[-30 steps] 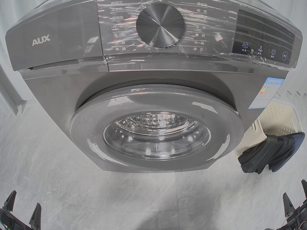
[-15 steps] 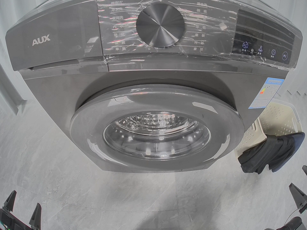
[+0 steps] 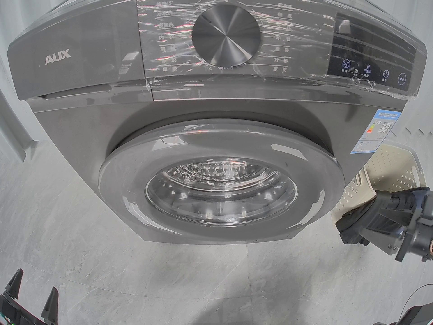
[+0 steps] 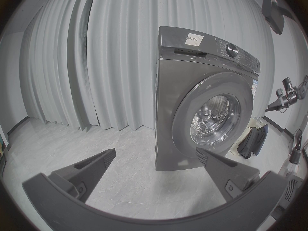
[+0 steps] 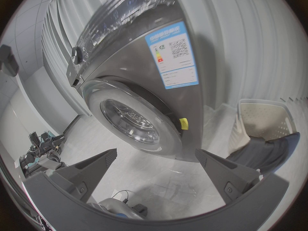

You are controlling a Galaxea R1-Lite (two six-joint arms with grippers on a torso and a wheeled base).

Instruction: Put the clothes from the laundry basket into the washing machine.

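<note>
1. Left pincer (image 4: 154,149): low at my left side over the floor (image 3: 180,271), fingers spread wide, carrying nothing.

2. Right pincer (image 5: 155,151): raised at my right, near the basket and pointed toward the machine's lower corner. Fingers spread wide, nothing between them.

3. Clothes (image 5: 266,153): dark fabric slung over the near rim of the laundry basket (image 5: 266,116), one end hanging down the outside toward the floor.
   - I judge it soft, limp and light. It should drape and trail when lifted, and may slide off the rim if nudged.
   - Best hold, in my view, is the bunched fold on top of the rim, pinched deep enough to gather several layers without catching the plastic edge.

4. Laundry basket: cream, perforated, standing on the floor just beside the machine's right flank. I count this as the clothes' present location; none are in the drum.

5. Washing machine (image 3: 216,104): grey front-loader with its round door (image 3: 221,181) closed and a bare metal drum visible through the glass. I expect the door must be opened before loading.

6. Hard to make out:
   - whether the dark heap is one garment or several;
   - anything lying deeper in the basket;
   - the door's handle or latch, which I cannot locate.
</note>
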